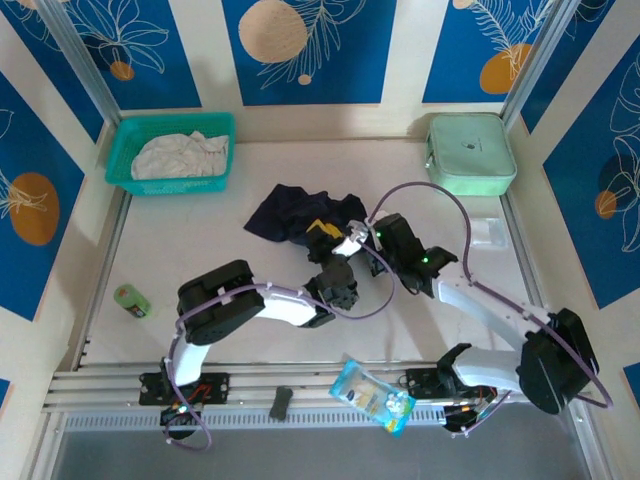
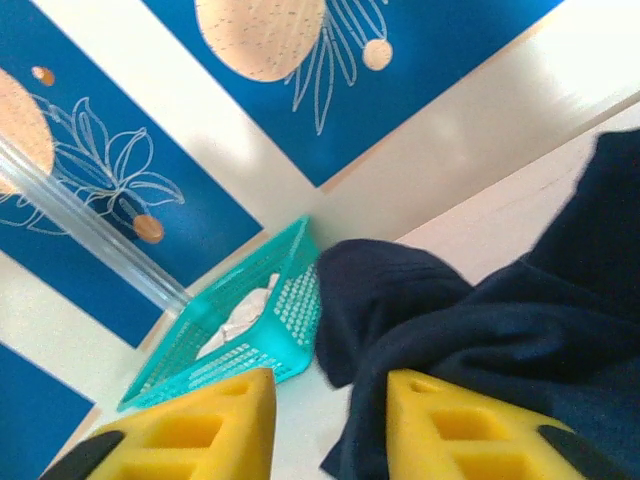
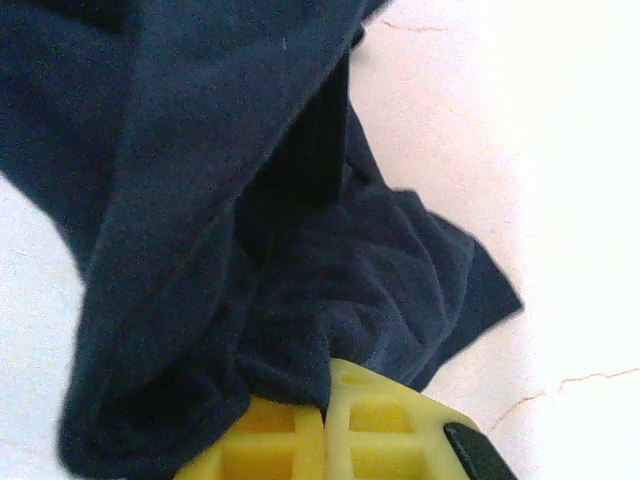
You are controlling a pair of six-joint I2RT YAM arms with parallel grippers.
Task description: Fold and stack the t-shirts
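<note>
Your counter point(image 1: 200, 250) carries everything here. The biggest item on it is the navy t-shirt point(image 1: 285, 212), which lies crumpled a little beyond the middle of the counter, toward the far edge, with both arms reaching in at its near side.

In the far left corner you have the teal basket point(image 1: 176, 120), and the off-white t-shirt point(image 1: 180, 157) lies bunched inside it. The mint-green case point(image 1: 470, 152) sits flat in the far right corner, well apart from the basket.

Your right jaws are closed tight on the navy t-shirt point(image 3: 200, 150). In the right wrist view the cloth is gathered into folds right at their tips and hangs away over the pale counter.

Your left jaws stand partly open with nothing between them. In the left wrist view the navy t-shirt point(image 2: 480, 330) lies just beyond the right-hand one, and the basket point(image 2: 250, 350) shows farther off.

A blue and white packet point(image 1: 372, 396) lies at the near edge between the two arm bases. A small green object point(image 1: 131, 300) sits near the left edge.
</note>
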